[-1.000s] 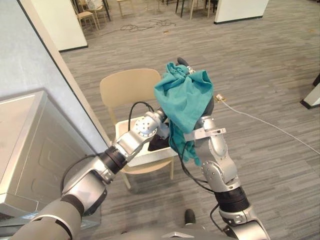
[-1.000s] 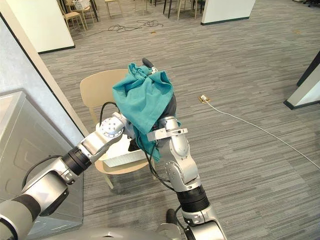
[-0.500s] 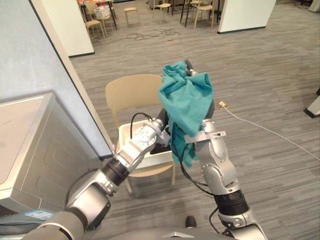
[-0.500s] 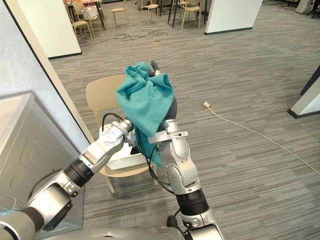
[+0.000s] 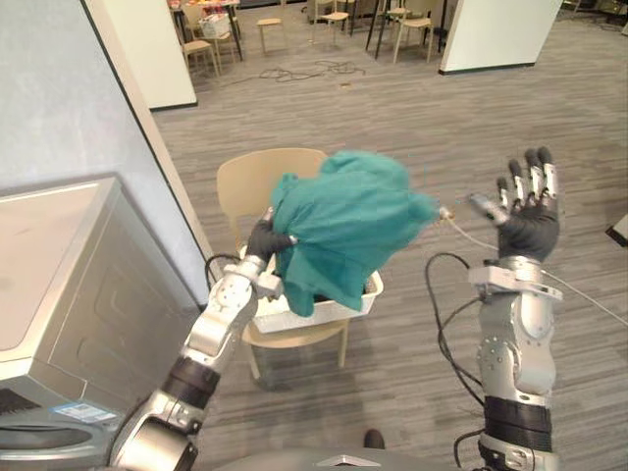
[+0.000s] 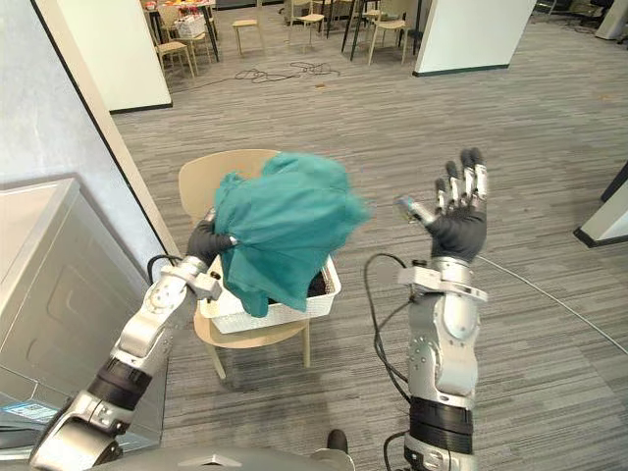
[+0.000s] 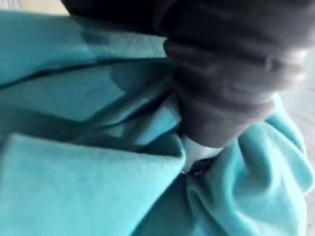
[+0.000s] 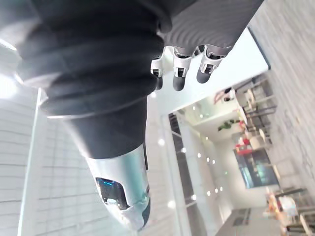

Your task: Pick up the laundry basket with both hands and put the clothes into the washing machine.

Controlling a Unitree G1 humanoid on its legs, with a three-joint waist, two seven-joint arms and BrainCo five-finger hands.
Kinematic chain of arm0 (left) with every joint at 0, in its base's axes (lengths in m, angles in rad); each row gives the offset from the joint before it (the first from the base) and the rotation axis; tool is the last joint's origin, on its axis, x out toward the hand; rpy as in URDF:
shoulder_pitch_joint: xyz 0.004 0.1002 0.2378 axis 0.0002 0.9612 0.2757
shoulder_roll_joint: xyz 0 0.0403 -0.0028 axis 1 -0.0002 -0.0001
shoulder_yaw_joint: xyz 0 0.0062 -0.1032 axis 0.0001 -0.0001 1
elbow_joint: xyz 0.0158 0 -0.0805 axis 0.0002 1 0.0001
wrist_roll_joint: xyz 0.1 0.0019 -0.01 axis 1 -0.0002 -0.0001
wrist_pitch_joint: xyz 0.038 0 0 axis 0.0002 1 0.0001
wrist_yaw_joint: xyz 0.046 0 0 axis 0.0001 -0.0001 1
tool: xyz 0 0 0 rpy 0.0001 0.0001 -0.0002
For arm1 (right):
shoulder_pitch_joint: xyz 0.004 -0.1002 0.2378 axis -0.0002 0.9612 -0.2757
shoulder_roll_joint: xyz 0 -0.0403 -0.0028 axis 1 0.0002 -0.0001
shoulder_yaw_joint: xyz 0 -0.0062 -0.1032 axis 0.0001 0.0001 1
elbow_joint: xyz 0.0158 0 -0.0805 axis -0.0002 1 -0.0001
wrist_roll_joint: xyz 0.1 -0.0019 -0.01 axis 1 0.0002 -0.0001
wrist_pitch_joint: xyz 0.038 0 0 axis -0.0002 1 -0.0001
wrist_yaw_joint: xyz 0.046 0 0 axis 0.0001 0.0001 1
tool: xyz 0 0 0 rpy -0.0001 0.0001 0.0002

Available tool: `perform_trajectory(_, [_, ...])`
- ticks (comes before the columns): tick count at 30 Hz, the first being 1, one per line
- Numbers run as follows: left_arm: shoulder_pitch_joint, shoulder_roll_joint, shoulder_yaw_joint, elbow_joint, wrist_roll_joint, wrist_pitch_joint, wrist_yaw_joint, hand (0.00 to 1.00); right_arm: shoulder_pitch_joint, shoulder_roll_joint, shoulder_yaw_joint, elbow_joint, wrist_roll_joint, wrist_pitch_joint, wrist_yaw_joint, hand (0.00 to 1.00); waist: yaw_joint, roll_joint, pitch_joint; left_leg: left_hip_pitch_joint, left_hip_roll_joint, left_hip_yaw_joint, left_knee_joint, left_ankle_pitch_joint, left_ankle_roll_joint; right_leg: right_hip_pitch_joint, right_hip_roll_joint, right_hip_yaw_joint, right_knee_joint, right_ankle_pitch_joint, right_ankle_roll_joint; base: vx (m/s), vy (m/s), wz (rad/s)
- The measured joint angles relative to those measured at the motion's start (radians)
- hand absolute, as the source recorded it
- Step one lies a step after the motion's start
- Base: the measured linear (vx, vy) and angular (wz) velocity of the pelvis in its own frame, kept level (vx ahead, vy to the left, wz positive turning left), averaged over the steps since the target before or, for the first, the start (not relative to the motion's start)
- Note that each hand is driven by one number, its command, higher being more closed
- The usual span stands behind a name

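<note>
A teal cloth [image 5: 348,226] billows in the air above the white laundry basket [image 6: 285,312], which stands on a beige chair [image 5: 257,182]. My left hand [image 5: 263,238] is at the cloth's left edge, shut on it; the left wrist view has teal folds [image 7: 88,162] bunched right against the hand. My right hand [image 5: 530,211] is raised to the right of the cloth, apart from it, open with straight fingers and holding nothing. A dark garment [image 6: 319,285] shows inside the basket under the cloth. The washing machine [image 5: 69,294] stands at the left.
A pale blue wall panel [image 5: 59,88] rises behind the washing machine, close to the chair. Grey plank floor lies open to the right of the chair. Chairs and tables [image 5: 294,15] stand far at the back.
My right hand has let go of the teal cloth and swung out to the right, fingers spread. The cloth has passed to my left hand and now flares over the basket. The camera has shifted.
</note>
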Motion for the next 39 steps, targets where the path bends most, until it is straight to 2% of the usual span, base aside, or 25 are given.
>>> perform_trajectory(4, [0.105,0.008,0.126,-0.024,0.0,0.002,0.007,1.0,0.097,0.003,-0.066,0.001,-0.031,0.002,0.004,0.0,0.0,-0.008,-0.002,0.0,0.0,0.001,0.0,-0.008,-0.006,-0.001,0.0,0.0,0.0,-0.003,0.001,0.0,0.0,0.0])
perform_trajectory(8, [0.21,0.005,0.187,-0.11,0.0,0.002,0.006,1.0,0.185,0.039,-0.094,0.056,-0.084,0.023,0.006,0.0,0.0,-0.021,-0.007,0.0,0.0,0.001,0.0,-0.011,-0.004,-0.001,0.0,0.0,0.0,-0.008,0.001,0.0,0.0,0.0])
perform_trajectory(11, [0.293,-0.017,0.221,-0.146,0.0,0.002,0.001,1.0,0.26,0.131,-0.083,0.141,-0.119,0.044,0.015,0.0,0.001,-0.024,-0.008,0.0,0.0,0.001,0.0,-0.016,-0.007,-0.001,0.0,0.0,0.0,-0.012,0.002,0.0,0.0,0.0])
perform_trajectory(16, [0.432,-0.075,0.224,-0.149,-0.003,0.002,-0.015,1.0,0.367,0.24,-0.062,0.406,-0.118,0.072,0.034,0.0,0.017,-0.023,-0.007,-0.003,0.0,0.0,0.0,-0.024,-0.006,0.0,0.0,-0.004,0.0,-0.018,0.004,0.0,0.0,0.01])
perform_trajectory(19, [0.501,-0.096,0.225,-0.035,-0.022,0.003,-0.048,1.0,0.417,0.26,-0.053,0.638,-0.113,0.091,0.057,0.0,0.028,-0.024,-0.005,-0.006,-0.001,-0.016,0.001,-0.029,0.003,0.016,-0.002,-0.019,0.0,-0.027,0.005,0.01,0.0,0.16])
perform_trajectory(21, [0.534,-0.116,0.246,0.119,-0.04,0.012,-0.05,1.0,0.431,0.267,-0.066,0.81,-0.094,0.107,0.06,0.0,0.031,-0.027,0.0,0.009,-0.002,-0.028,0.001,-0.035,0.002,0.042,-0.004,-0.036,0.0,-0.038,0.008,0.04,0.003,0.2])
perform_trajectory(24, [0.591,-0.132,0.267,0.261,-0.066,0.038,-0.05,1.0,0.443,0.285,-0.116,0.956,-0.075,0.117,0.082,0.0,0.045,-0.03,0.001,0.024,-0.002,-0.029,0.001,-0.049,-0.001,0.059,-0.005,-0.039,0.0,-0.047,0.01,0.01,0.002,0.02])
perform_trajectory(29, [0.638,-0.167,0.308,0.395,-0.079,0.055,-0.049,1.0,0.45,0.287,-0.154,1.051,-0.063,0.127,0.087,0.0,0.062,-0.045,0.009,0.035,-0.003,-0.043,0.001,-0.054,-0.001,0.086,-0.008,-0.063,0.001,-0.061,0.015,0.02,0.001,0.1])
perform_trajectory(33, [0.663,-0.191,0.335,0.403,-0.079,0.059,-0.046,1.0,0.439,0.286,-0.134,1.059,-0.057,0.127,0.087,0.0,0.078,-0.051,0.021,0.042,-0.002,-0.053,0.001,-0.059,0.003,0.087,-0.012,-0.072,0.035,-0.089,0.019,0.02,0.001,0.12])
perform_trajectory(36, [0.66,-0.196,0.344,0.4,-0.087,0.058,-0.038,1.0,0.401,0.278,-0.073,1.06,-0.062,0.124,0.089,0.0,0.081,-0.067,0.049,0.018,0.003,-0.089,0.026,-0.056,0.014,0.054,-0.026,-0.096,0.138,-0.15,0.019,0.02,-0.011,0.36])
perform_trajectory(38, [0.637,-0.204,0.379,0.381,-0.091,0.054,-0.033,1.0,0.357,0.269,-0.041,1.06,-0.079,0.121,0.089,0.0,0.092,-0.078,0.095,-0.044,0.011,-0.131,0.119,-0.086,0.019,0.026,-0.04,-0.126,0.223,-0.196,0.014,-0.02,-0.042,0.55])
perform_trajectory(39, [0.625,-0.215,0.388,0.353,-0.098,0.053,-0.02,1.0,0.328,0.258,-0.008,1.059,-0.08,0.119,0.087,0.0,0.098,-0.087,0.125,-0.086,0.013,-0.167,0.153,-0.082,0.021,0.013,-0.05,-0.172,0.266,-0.221,0.01,-0.03,-0.054,0.68])
